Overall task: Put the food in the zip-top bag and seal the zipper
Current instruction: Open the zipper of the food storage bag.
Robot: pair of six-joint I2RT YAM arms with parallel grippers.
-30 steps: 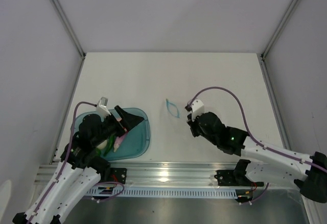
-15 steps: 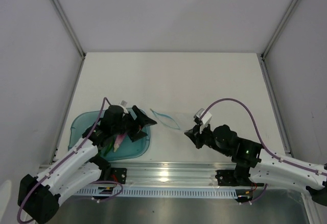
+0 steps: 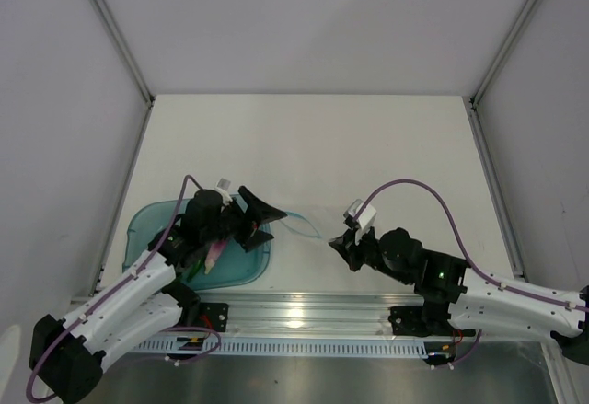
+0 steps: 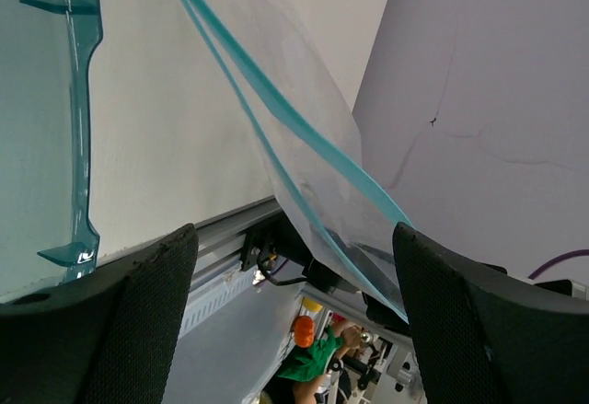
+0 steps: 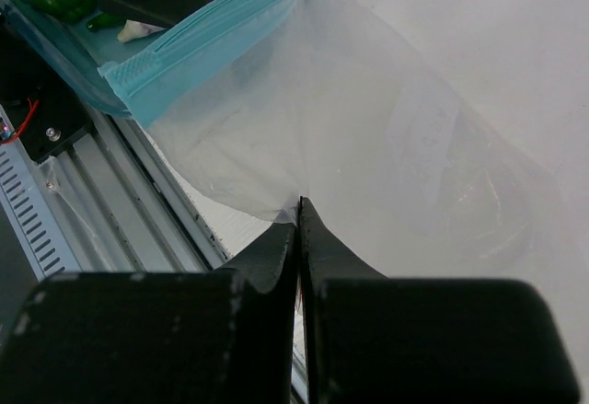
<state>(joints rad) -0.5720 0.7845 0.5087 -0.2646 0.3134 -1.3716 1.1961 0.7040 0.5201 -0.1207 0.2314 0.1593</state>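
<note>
Fig.: R gripper, jaws together, pinched on an edge of the zip-top bag away from its mouth. L gripper, jaws wide apart, straddled the zipper w/o touching it. Risks as I judged them: thin film slipping out of the R pinch if L tugged, or L catching both lips so the mouth stayed flat. The food lay in the teal tray, partly under the L arm. The tray rim sat just beside the bag mouth, w/ the frame rail near.
</note>
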